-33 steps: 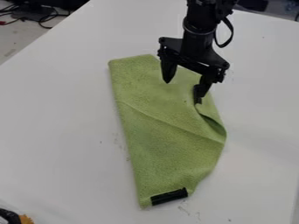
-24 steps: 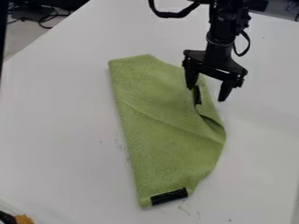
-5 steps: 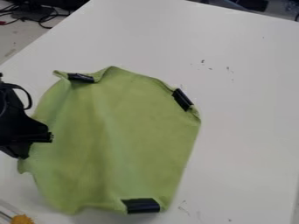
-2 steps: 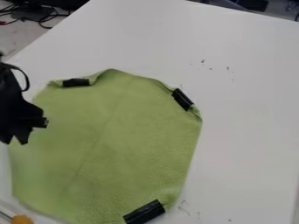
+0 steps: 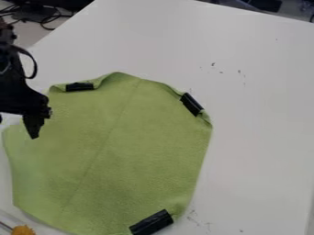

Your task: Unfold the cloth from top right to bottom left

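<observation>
Plainly, the hand (image 5: 17, 129) hangs spread at the left of the green cloth (image 5: 122, 151), black strips (image 5: 151, 223) along its edges.

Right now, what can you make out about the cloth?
The cloth is light green, soft-looking and finely textured. It lies spread on the white table, its outline uneven, a faint crease slanting from near the top towards the lower left. Black strips sit at its upper left, upper right and bottom right; its top edge looks rumpled. The gripper hangs at its left; contact is unclear.
</observation>
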`<state>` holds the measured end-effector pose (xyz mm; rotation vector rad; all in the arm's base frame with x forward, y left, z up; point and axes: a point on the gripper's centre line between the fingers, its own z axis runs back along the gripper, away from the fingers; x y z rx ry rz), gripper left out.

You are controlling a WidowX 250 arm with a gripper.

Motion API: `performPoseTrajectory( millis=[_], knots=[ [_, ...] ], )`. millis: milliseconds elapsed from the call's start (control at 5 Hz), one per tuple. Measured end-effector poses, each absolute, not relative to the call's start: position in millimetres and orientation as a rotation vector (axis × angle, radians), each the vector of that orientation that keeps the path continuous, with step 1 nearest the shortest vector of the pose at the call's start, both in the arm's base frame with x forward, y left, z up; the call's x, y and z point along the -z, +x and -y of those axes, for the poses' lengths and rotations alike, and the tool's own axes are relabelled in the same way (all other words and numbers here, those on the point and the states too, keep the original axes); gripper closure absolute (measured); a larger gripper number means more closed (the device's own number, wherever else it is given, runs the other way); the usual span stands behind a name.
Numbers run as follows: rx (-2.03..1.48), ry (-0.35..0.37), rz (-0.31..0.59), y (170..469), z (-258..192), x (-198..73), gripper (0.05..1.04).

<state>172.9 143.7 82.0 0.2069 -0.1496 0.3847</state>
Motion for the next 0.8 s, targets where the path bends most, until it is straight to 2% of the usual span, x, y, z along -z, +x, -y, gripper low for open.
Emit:
performPoseTrajectory(
  millis=[200, 400, 800],
  knots=[
    [-0.278, 0.183, 0.131, 210.4, -133.5, -90.1, 0.078],
    [-0.199, 0.162, 0.155, 255.0, -111.7, -81.6, 0.083],
    [-0.117, 0.134, 0.138, 309.7, -83.1, -66.6, 0.083]
  ],
)
